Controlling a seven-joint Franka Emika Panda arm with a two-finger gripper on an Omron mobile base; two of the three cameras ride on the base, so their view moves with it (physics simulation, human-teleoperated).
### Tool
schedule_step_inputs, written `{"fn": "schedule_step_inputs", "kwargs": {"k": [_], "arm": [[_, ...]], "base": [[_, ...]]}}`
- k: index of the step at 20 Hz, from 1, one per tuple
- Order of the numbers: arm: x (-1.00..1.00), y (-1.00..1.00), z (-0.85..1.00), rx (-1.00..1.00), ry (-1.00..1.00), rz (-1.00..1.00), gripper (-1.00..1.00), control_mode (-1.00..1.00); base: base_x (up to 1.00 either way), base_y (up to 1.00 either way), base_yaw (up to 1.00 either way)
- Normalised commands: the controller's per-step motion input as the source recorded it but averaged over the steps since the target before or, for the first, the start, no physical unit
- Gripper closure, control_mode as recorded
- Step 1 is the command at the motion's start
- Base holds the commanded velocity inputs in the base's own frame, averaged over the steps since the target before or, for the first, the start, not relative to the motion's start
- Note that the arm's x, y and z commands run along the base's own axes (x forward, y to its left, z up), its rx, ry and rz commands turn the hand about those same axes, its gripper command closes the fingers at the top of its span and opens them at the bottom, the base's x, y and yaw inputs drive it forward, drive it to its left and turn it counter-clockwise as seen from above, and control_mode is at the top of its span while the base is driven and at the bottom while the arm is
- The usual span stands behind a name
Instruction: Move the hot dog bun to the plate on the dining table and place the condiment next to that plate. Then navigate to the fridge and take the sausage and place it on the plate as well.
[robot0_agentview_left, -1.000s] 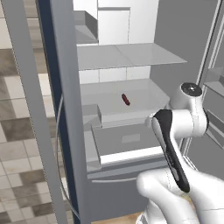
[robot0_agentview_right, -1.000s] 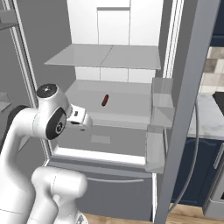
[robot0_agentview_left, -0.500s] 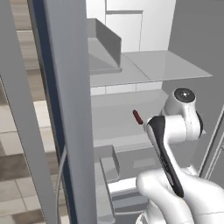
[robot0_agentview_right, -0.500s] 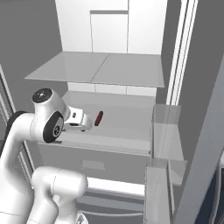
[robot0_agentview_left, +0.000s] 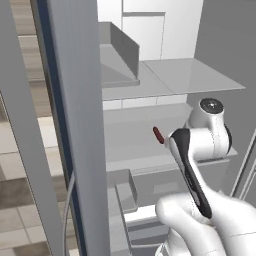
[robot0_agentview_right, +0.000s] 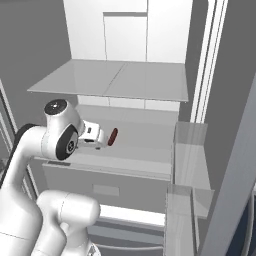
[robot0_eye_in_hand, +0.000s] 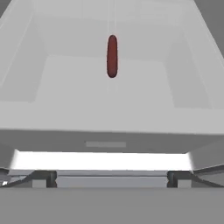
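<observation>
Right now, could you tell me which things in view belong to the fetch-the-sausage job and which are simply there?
Belongs to the job:
- sausage, lying on the middle shelf
- fridge, door open
- gripper, open, short of the sausage

Just there:
- glass shelf above the sausage
- door bins to the right
- drawer under the shelf

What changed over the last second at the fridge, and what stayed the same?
The base drove closer to the open fridge, so the shelves fill more of both base views; the gripper now sits near the sausage. Unchanged: the sausage lies on the same shelf, untouched, and the jaws stay open and empty.
</observation>
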Motion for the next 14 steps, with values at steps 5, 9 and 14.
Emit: {"fn": "schedule_step_inputs", "kwargs": {"k": [5,9,14], "arm": [[0.71,-0.07,-0.45,0.12,-0.17,0.0,-1.0,-1.0],[0.97,0.0,-0.12,0.08,-0.01,0.0,-1.0,-1.0],[0.92,0.0,0.0,0.01,0.03,0.0,-1.0,-1.0]], "base": [[0.0,0.0,0.0],[0.0,0.0,0.0],[0.0,0.0,0.0]]}}
